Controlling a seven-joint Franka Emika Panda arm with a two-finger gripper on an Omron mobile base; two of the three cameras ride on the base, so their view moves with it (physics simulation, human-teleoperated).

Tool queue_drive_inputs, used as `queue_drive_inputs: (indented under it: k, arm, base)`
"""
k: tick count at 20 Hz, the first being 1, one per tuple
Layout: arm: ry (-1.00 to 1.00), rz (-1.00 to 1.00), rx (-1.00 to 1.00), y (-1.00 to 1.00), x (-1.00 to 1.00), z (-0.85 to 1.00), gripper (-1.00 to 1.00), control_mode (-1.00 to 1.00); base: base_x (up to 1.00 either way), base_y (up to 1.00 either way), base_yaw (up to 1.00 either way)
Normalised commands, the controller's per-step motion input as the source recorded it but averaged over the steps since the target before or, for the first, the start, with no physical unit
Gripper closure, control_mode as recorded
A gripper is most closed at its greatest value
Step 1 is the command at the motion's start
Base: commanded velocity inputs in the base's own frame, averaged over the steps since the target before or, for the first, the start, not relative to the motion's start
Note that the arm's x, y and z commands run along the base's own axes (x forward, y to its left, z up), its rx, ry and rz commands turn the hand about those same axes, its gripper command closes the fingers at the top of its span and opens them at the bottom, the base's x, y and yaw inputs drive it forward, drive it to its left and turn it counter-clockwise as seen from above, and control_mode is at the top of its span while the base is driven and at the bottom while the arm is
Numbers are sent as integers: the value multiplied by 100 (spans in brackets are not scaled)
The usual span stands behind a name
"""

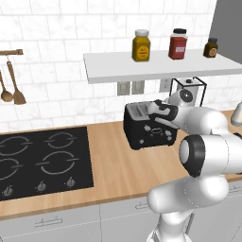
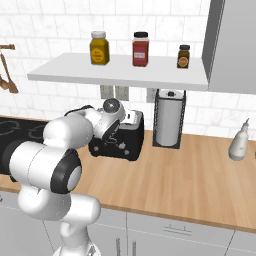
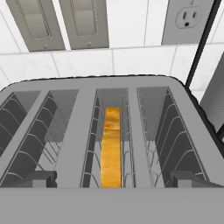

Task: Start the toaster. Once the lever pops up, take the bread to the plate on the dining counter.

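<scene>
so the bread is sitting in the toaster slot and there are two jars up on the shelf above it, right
Not quite: the shelf holds three jars, not two, as the right base view shows: a yellow jar, a red jar and a small brown jar. The bread is in a slot of the toaster, as you said.

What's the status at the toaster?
Claw open, empty, poised over toaster. Bread down in a slot, browned edge showing. Nothing between claw and slot.
</scene>
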Motion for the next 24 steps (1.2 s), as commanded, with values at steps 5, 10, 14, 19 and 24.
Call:
queue_drive_inputs:
  k: [5,10,14,19,24]
  arm:
    - [0,0,0,0,0,0,-100,-100]
    - [0,0,0,0,0,0,-100,-100]
    - [0,0,0,0,0,0,-100,-100]
    - [0,0,0,0,0,0,-100,-100]
    - [0,0,0,0,0,0,-100,-100]
  base:
    - [0,0,0]
    - [0,0,0]
    - [0,0,0]
    - [0,0,0]
    - [0,0,0]
